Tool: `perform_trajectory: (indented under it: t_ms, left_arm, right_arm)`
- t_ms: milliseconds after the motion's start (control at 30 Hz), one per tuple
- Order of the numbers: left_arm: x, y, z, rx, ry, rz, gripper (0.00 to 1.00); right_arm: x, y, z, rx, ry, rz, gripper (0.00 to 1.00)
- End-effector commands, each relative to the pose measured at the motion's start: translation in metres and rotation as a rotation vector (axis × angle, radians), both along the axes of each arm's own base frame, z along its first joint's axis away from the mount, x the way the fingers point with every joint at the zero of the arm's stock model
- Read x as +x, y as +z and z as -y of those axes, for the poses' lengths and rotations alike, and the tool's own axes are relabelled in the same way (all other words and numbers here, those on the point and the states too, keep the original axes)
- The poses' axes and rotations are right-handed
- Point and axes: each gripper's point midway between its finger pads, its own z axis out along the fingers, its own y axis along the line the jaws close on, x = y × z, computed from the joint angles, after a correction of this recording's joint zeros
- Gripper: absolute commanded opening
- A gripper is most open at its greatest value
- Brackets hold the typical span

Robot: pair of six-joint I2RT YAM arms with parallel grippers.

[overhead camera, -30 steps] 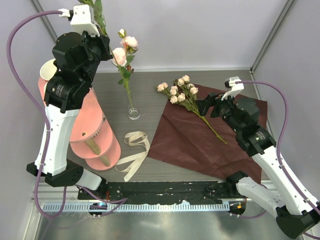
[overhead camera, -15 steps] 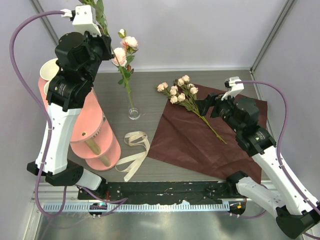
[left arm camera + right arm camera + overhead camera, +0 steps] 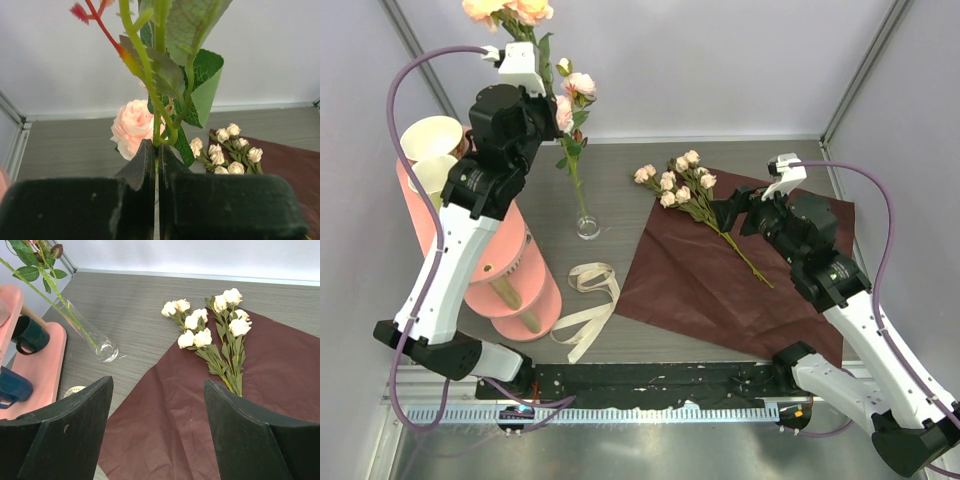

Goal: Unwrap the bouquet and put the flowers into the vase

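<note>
Grip confirmed up high: the left gripper (image 3: 156, 152) has both dark fingers pressed together, with a thin green stem (image 3: 156, 125) nipped right between their tips. That stem belongs to the peach rose sprig (image 3: 525, 10). Its blooms stand above the gripper at the very top of the overhead view, and its leaves fan out just past the fingertips. Down on the grey table (image 3: 620, 170), the clear glass vase (image 3: 587, 226) stands upright, below and to the right of that raised gripper and well apart from it. One pink rose (image 3: 576, 85) sits tilted in it. Over on the other side, the right gripper (image 3: 157, 390) hangs with its fingers spread wide and nothing between them, above the unfolded dark red paper (image 3: 720, 290). The small pale roses (image 3: 210, 325) lie flat on that paper just ahead of the open fingers, with their heads toward the back wall, not touching either finger. A cream ribbon (image 3: 588, 300) lies loose on the table between the paper and the pink mug rack (image 3: 510, 270).
</note>
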Motion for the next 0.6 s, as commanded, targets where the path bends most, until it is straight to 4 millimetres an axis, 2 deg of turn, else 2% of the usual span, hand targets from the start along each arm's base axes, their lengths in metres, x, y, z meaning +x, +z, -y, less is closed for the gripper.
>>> perform_trajectory:
  t_ms: [0,33,67,233,567]
  left_arm:
    - [-0.005,0.012,-0.012,-0.075,0.05,0.078,0.0]
    - [-0.006,0.01,-0.012,-0.083,0.055,0.082,0.0]
    - [-0.003,-0.003,-0.012,-0.079,0.065,0.057,0.0]
    - [0.007,-0.031,-0.011,-0.096,0.095,0.013,0.0]
    - [0.021,-0.068,-0.014,-0.084,0.157,-0.034,0.0]
  right_arm:
    - [0.002,0.006,-0.001,0.007,-0.004,0.023,0.79]
    - [0.003,0.005,-0.001,0.009,-0.004,0.022,0.78]
    - [0.003,0.004,-0.001,0.009,-0.002,0.018,0.78]
    - [0.003,0.0,-0.001,0.007,-0.002,0.009,0.79]
    - [0.001,-0.006,-0.001,0.007,-0.004,-0.003,0.78]
